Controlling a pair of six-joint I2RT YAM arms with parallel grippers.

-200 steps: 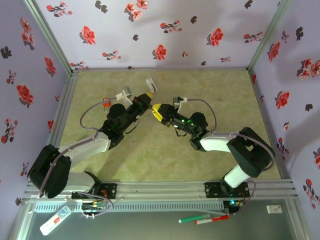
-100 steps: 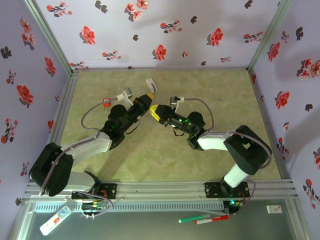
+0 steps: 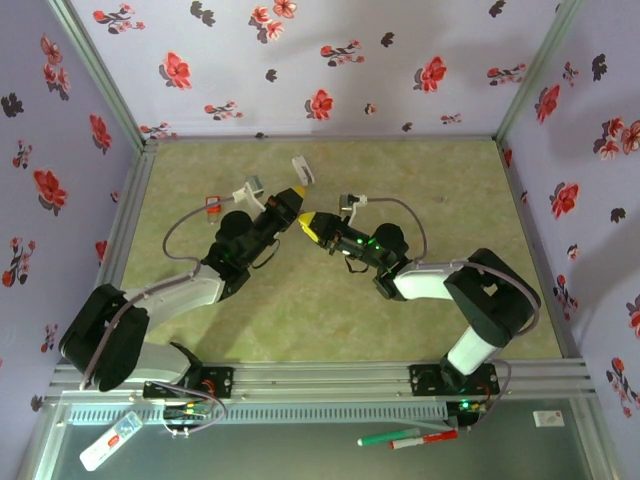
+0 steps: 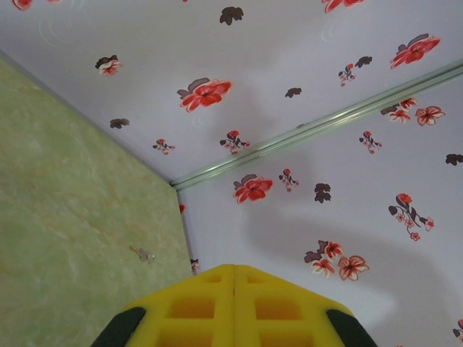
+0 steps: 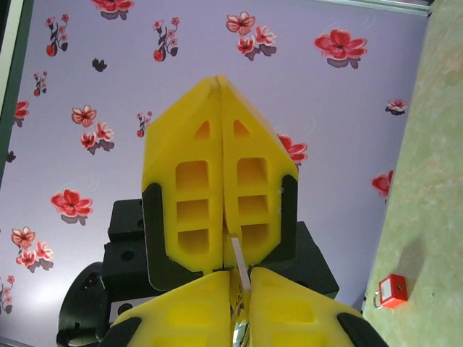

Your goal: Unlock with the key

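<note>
**Key in the pinch, lock across the table.** The right gripper (image 5: 242, 280) was clamped on a thin silver metal blade (image 5: 239, 262), judged to be the key, which jutted from between its yellow ribbed fingers. Just beside it was the left gripper (image 4: 234, 278), its fingers pressed together with nothing showing at their tips. Whether it also had a share of the blade could not be told. Both grippers hung over the far middle of the green mottled table (image 3: 300, 330). The small red padlock (image 3: 212, 205) lay loose near the left wall, well apart from the key and close to the left arm's grey cable (image 3: 166, 236).

The hazards looked plain. A blade that thin, held only at the fingertips, could twist or slip out under any sideways push. The padlock was not held down and would likely skid away when the key pressed on it. With the grippers so close together, a careless swing could knock one against the other. The cable beside the lock could snag. Which way the keyhole faced could not be made out.

Counted: two arms, two grippers, one blade and one padlock. On the near ledge were one green marker pen (image 3: 388, 437), one red marker pen (image 3: 428, 437) and one white flat device (image 3: 110, 440).
</note>
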